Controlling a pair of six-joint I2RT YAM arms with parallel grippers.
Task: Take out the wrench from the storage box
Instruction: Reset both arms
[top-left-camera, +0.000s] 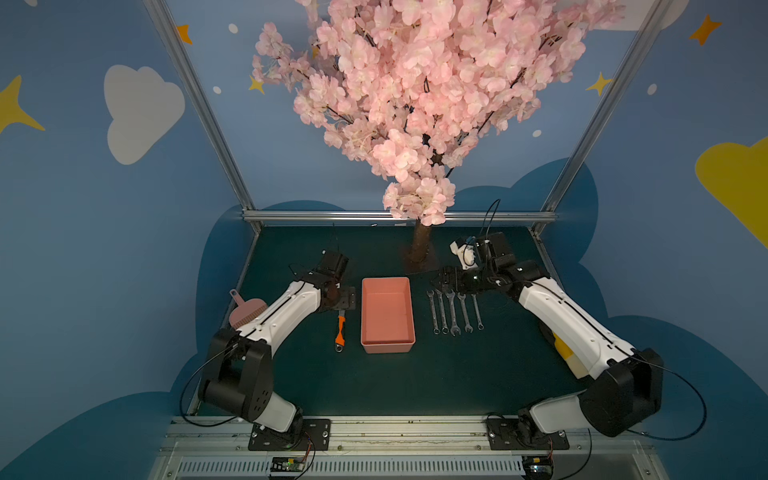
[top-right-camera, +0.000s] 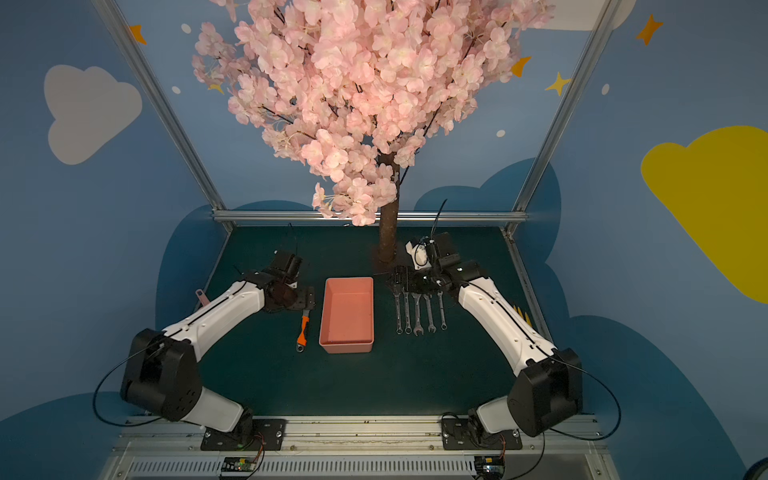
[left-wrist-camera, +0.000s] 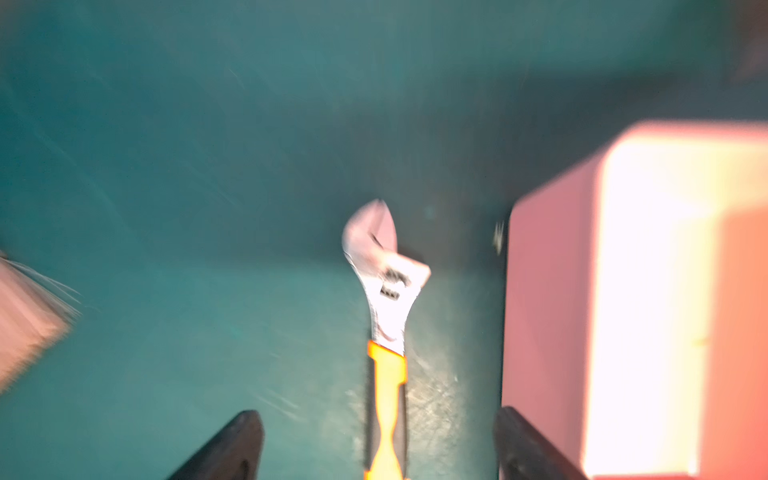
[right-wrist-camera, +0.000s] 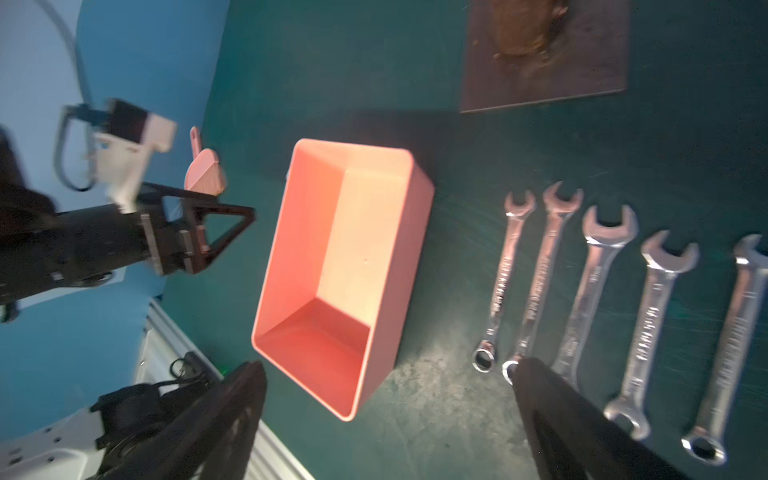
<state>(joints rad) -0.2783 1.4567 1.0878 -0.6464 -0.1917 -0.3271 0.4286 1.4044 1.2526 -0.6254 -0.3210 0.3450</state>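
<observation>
Left arm (top-left-camera: 286, 309) half-hides dustpan (top-left-camera: 245, 314); wrenches (top-left-camera: 453, 313) flank storage box (top-left-camera: 388, 347).

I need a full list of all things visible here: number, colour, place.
salmon-pink rectangular plastic storage box: one, empty, centre of the mat
orange-handled adjustable wrench: one, on the mat, left arm's side of the box
silver metal combination wrenches: five, in a row, box's other side
small ribbed pink plastic dustpan: one, partly hidden by left arm
artificial tree: one, pink blossoms, brown trunk, at the back
dark green mat: one, under everything
yellow object: count unclear, partly behind the right arm
left gripper: one, black, jaws open over the adjustable wrench
right gripper: one, black, jaws open, by the row's far end
</observation>
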